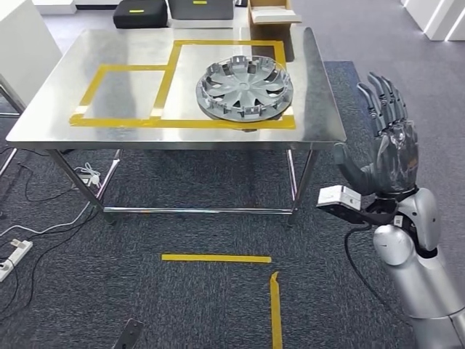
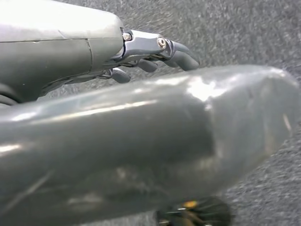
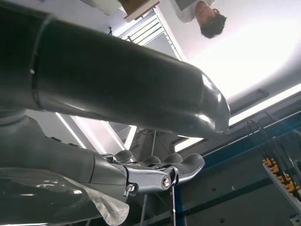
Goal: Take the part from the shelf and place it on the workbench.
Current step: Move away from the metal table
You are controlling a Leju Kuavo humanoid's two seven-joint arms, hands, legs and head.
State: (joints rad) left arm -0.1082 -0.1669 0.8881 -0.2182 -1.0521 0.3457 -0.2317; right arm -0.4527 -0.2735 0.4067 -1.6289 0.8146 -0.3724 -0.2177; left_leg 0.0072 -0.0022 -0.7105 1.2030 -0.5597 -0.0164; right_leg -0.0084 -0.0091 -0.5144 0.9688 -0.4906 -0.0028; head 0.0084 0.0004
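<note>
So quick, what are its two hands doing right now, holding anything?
Right hand: open, fingers extended, raised beside the steel workbench, holding nothing.
Left hand: seen over grey carpet; nothing visible in it, but open or shut cannot be told.

A hubcap [image 1: 244, 89] lies on the right half of the workbench [image 1: 110, 51], inside the larger taped square, with a smaller taped square [image 1: 118, 94] to its left. The right hand [image 1: 390, 142] is raised beside the bench's right end, apart from it. Behind the bench sit a case [image 1: 140, 13] and a cardboard box [image 1: 272, 14]; cables [image 1: 38, 218] lie on the floor at the left.
</note>
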